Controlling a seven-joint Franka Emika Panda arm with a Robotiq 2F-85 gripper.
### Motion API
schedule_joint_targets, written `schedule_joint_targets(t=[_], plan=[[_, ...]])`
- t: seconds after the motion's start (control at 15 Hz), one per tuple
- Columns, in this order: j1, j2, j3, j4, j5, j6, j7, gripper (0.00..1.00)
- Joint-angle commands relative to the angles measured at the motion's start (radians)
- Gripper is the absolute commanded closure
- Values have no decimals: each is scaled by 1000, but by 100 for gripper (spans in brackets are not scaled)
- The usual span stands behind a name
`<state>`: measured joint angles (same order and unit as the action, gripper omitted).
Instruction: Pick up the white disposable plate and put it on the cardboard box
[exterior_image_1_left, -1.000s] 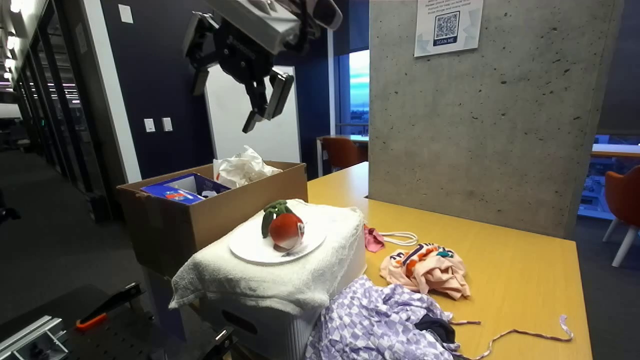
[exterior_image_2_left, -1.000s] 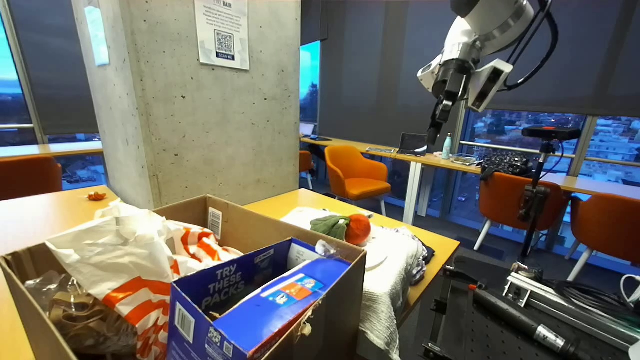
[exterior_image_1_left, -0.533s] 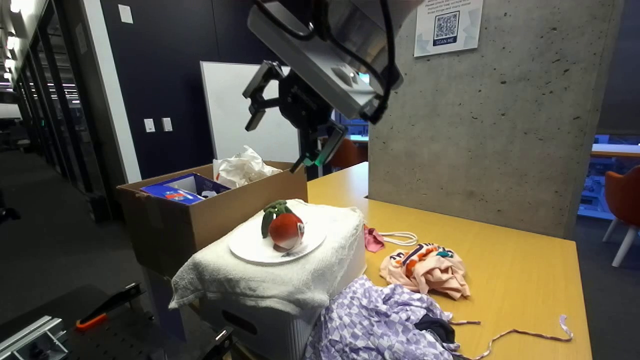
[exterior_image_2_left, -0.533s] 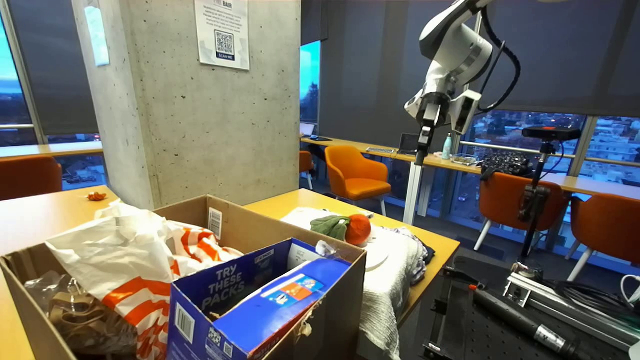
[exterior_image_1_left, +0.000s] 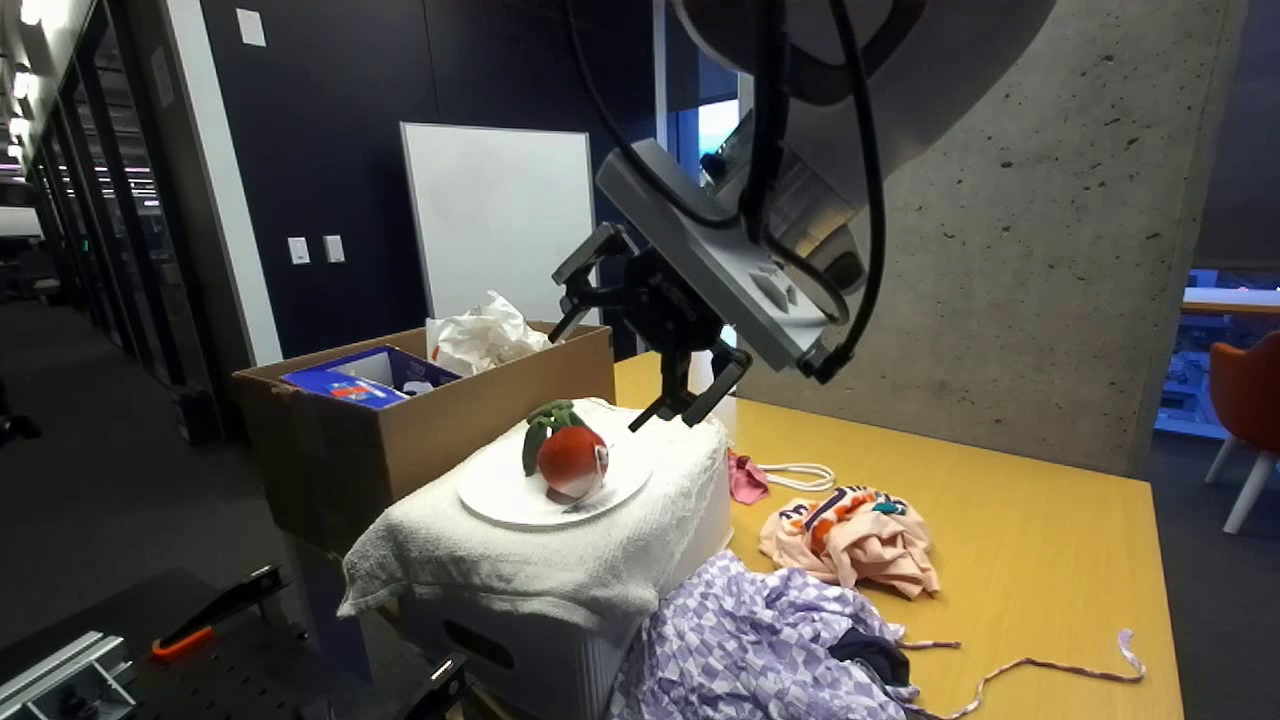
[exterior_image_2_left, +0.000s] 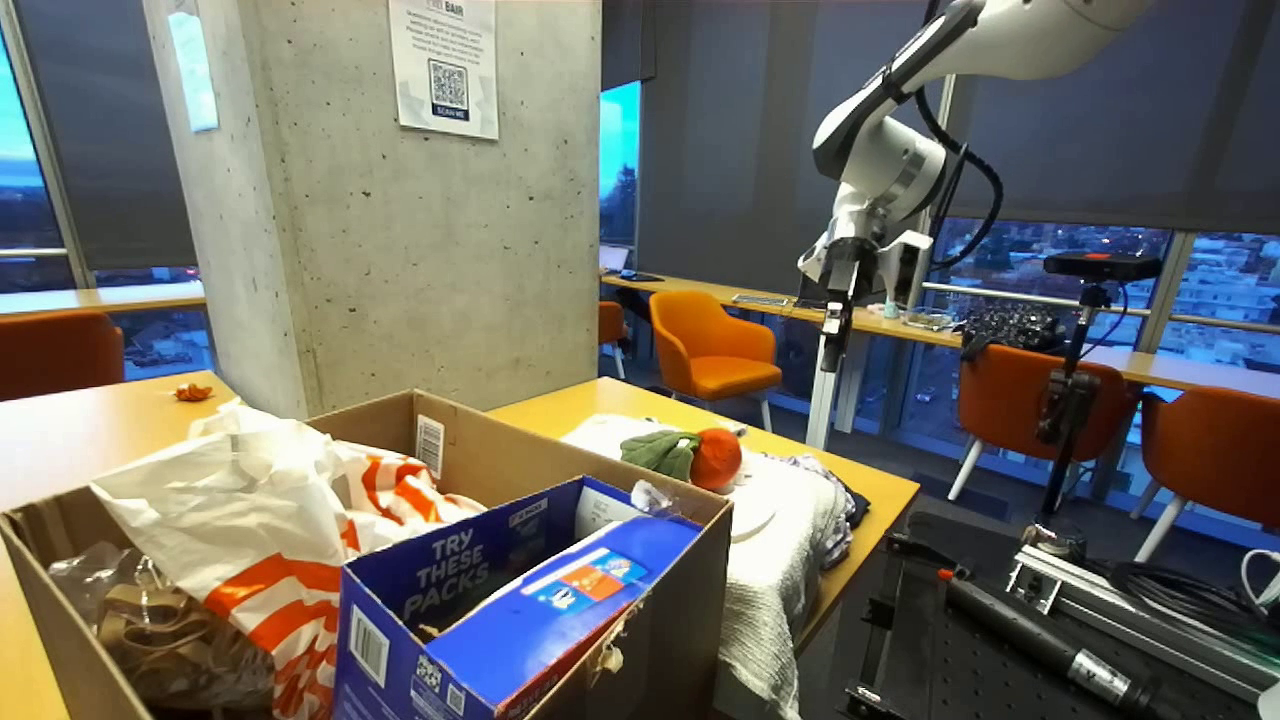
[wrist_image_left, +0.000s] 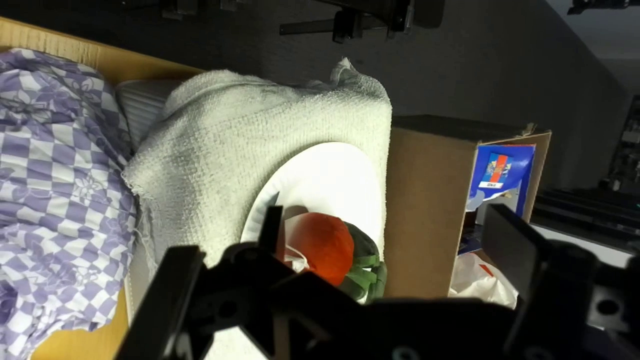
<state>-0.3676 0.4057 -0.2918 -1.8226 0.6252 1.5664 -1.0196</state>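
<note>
In the wrist view, two fingers (wrist_image_left: 507, 242) come nearest — standing wide apart. Beyond them one white plate (wrist_image_left: 330, 180), carrying one red round item (wrist_image_left: 327, 245) with green leaves (wrist_image_left: 365, 245), rests on one white towel (wrist_image_left: 240, 130), and one purple-checked cloth (wrist_image_left: 60, 175) lies beside the towel. Farther off stands one cardboard box (wrist_image_left: 425, 215) — one blue box (wrist_image_left: 522, 159) and one white bag (wrist_image_left: 480, 287) inside.

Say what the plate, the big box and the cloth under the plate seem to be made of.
White plate: probably smooth, seemingly matte paper, judging by its fluted rim; a coating can't be ruled out.
Big box: dull brown cardboard, likely corrugated, with a ragged tear at its edge.
Cloth: soft-looking textile without sheen, perhaps cotton terry, from its nubbly weave and loose threads; fibre uncertain.
</note>
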Motion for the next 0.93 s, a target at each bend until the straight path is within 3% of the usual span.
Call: schedule_joint_targets(t=[0.0, 0.87], plan=[[-49, 73, 53, 59, 26, -19, 9, 0], [-46, 277, 156, 189, 96, 143, 165, 0]])
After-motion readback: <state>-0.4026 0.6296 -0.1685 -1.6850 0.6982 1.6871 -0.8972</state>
